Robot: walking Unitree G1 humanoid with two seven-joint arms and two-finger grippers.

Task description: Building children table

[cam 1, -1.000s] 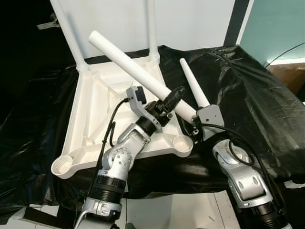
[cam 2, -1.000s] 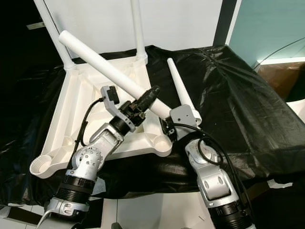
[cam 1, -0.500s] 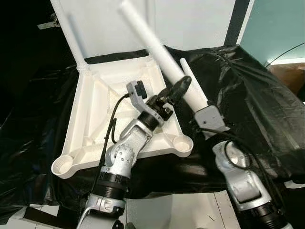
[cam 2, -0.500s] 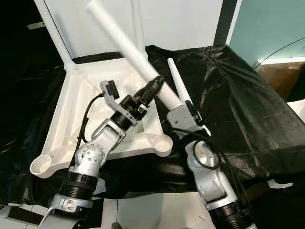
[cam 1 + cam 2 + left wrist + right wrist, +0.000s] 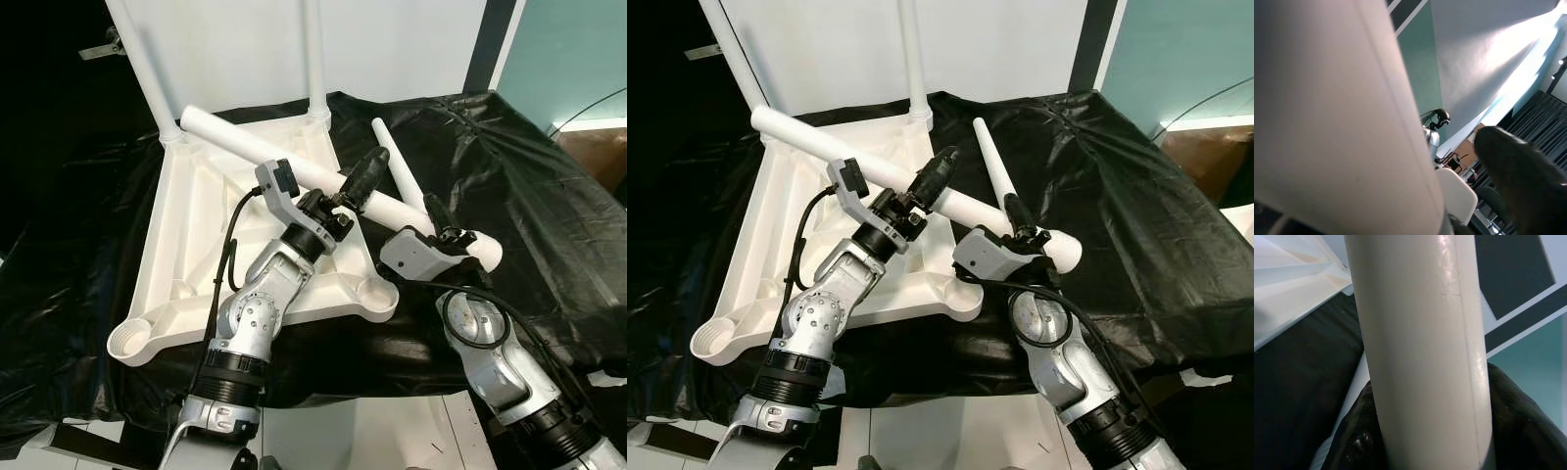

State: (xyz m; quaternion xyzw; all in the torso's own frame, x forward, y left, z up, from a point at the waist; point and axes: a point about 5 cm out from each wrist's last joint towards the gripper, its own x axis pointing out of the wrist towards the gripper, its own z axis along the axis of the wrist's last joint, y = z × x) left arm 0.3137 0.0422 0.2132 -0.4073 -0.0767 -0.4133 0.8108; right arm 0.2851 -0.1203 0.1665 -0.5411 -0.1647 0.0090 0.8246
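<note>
Only the right end effector holds one white table leg low over the upturned tabletop: left end effector free beside mid-shaft, right end effector near its wide end. It looks light, rigid and slick, so grip near the ends.

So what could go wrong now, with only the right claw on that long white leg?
Only the right claw grips the loose table leg, which lies nearly flat across the upturned tabletop. If the left arm bumps it, the smooth tube might slip or twist out.

Its far end sits close to an already fitted leg and could knock it.

A spare leg lies just beneath; the claws might nudge it off the black sheet.
</note>
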